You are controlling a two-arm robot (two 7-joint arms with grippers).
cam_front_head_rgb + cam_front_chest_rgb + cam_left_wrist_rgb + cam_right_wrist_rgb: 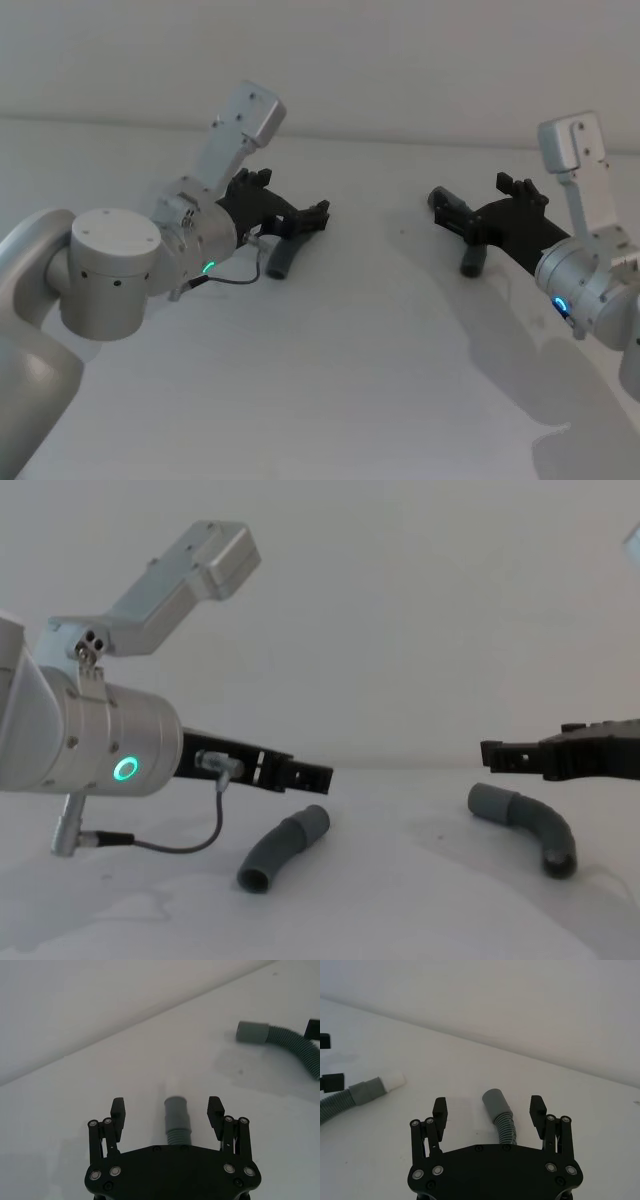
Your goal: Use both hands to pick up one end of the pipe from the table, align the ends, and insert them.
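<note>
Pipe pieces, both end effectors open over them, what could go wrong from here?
1. The left end effector and right end effector hang open above the left pipe piece and right pipe piece, whose smooth round cuffs lie loose on the table; closing could roll one away.
2. Both pieces are bent, so a gripped one may twist, leaving ends misaligned.

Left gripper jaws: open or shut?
Open. The left gripper jaws stand wide apart, with the pipe cuff lying between them, touching neither.
</note>
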